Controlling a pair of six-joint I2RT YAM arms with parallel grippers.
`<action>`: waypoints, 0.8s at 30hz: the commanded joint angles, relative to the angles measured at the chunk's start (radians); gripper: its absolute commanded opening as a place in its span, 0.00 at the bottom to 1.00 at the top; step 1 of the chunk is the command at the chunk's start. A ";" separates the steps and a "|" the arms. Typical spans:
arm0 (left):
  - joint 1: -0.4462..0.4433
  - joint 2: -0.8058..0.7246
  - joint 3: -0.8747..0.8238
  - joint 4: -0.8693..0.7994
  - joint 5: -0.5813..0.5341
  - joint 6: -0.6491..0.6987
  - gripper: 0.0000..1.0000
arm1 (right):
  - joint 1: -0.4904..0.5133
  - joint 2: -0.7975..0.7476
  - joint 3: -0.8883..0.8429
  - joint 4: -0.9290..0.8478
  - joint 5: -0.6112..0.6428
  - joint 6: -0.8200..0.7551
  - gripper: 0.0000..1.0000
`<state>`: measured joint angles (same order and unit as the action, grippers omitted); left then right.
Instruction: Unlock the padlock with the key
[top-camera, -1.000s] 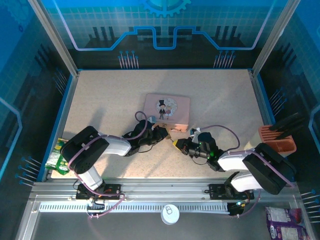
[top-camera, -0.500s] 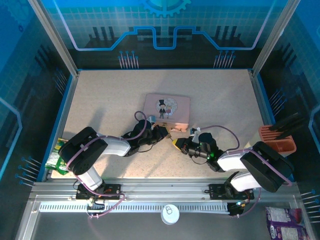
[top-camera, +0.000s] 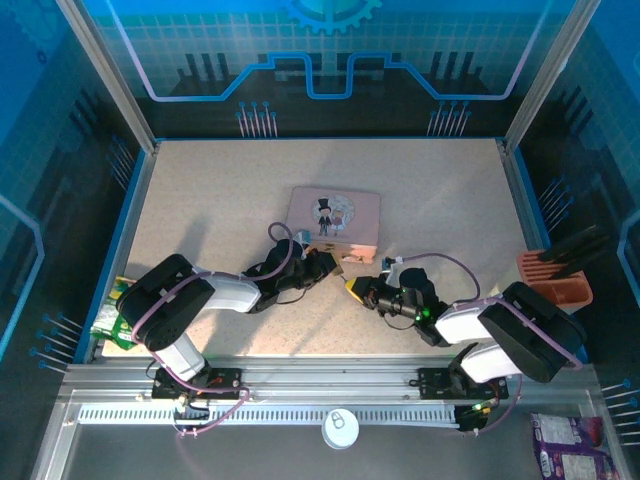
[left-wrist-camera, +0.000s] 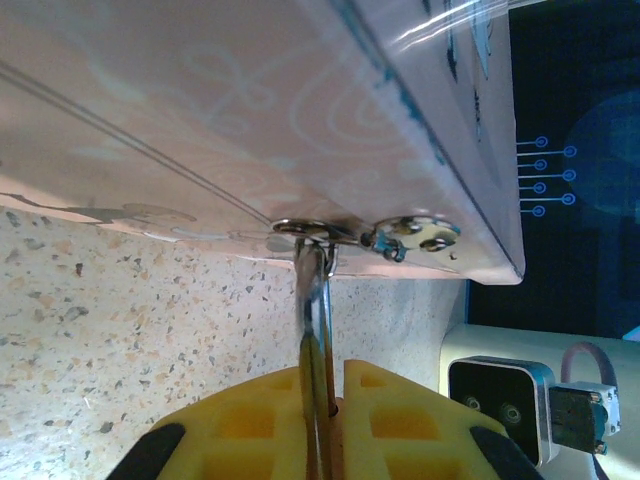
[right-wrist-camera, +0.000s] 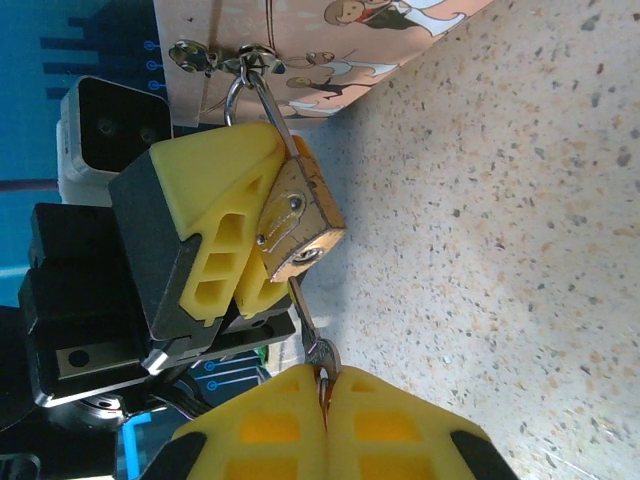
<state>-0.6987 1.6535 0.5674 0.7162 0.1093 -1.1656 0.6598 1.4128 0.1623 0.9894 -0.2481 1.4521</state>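
The padlock (right-wrist-camera: 300, 225), small with a brass body, hangs by its thin silver shackle (right-wrist-camera: 250, 85) from the hasp of the pink tin (top-camera: 335, 215). My left gripper (left-wrist-camera: 335, 385) is shut on the padlock (left-wrist-camera: 318, 335), which shows edge-on between the yellow fingers (right-wrist-camera: 210, 215). My right gripper (right-wrist-camera: 325, 385) is shut on the key (right-wrist-camera: 308, 315), gripping it by the head. The key's blade points up at the padlock's bottom face, and its tip touches the edge beside the keyhole. In the top view both grippers meet at the tin's front edge, left gripper (top-camera: 325, 264) and right gripper (top-camera: 352, 287).
The pink tin (left-wrist-camera: 250, 100) lies mid-table with speckled tabletop (top-camera: 230, 180) around it. An orange-brown holder (top-camera: 555, 280) stands at the right edge and a green packet (top-camera: 112, 318) at the left. A white lid (top-camera: 340, 428) and a purple packet (top-camera: 570, 445) lie beyond the front rail.
The right arm's wrist has hardly moved. The left arm, the padlock and the tin have stayed in place.
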 joint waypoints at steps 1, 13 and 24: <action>-0.012 -0.058 -0.003 0.126 0.005 -0.025 0.00 | -0.010 0.022 -0.008 0.095 -0.016 0.031 0.00; -0.020 -0.067 -0.009 0.145 -0.002 -0.051 0.00 | -0.011 0.031 -0.014 0.105 -0.007 0.039 0.00; -0.028 -0.067 -0.009 0.151 -0.005 -0.051 0.00 | -0.011 0.031 -0.039 0.119 0.030 0.057 0.00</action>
<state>-0.7116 1.6386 0.5583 0.7460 0.0864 -1.2068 0.6598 1.4368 0.1295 1.0676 -0.2367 1.5013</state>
